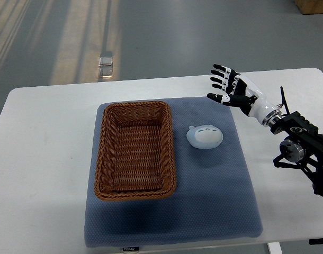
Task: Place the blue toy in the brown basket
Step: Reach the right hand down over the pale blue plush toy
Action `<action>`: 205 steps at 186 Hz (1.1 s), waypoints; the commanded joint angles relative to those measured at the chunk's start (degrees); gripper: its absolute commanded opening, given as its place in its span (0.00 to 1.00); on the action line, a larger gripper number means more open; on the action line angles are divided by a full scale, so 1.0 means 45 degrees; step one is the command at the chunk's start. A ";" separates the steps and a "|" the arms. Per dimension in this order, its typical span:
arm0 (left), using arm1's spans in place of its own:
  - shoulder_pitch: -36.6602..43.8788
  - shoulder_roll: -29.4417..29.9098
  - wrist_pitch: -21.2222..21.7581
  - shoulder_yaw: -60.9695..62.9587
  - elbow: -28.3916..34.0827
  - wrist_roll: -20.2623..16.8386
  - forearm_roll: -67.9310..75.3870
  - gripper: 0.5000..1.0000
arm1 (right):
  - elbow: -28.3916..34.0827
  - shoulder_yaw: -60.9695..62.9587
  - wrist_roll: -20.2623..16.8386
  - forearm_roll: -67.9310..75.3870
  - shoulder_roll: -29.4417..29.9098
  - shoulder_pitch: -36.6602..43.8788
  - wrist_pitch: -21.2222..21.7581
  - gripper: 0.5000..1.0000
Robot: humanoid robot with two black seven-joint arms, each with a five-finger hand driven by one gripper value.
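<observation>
White table with blue mat on grey floor

right arm: cut off at right edge | mat label: too small to read

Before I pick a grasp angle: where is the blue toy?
In the top view, the blue toy lies on the blue mat, just right of the brown basket, below the open right hand.
</observation>
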 commanded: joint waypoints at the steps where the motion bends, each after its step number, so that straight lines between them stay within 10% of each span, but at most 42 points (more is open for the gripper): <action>1: -0.0005 0.0000 0.0000 -0.0001 -0.0010 0.0000 0.0001 1.00 | 0.0108 -0.0023 0.0041 -0.0826 -0.0045 0.0009 0.0139 0.81; 111: -0.0024 0.0000 0.0000 0.0019 0.0009 0.0020 0.0001 1.00 | 0.1437 -0.1566 0.0920 -0.8657 -0.1491 0.0244 -0.0270 0.81; 205: -0.0044 0.0000 0.0000 0.0019 0.0010 0.0020 0.0001 1.00 | 0.1417 -0.3675 0.0842 -0.9225 -0.1471 0.1045 -0.1599 0.81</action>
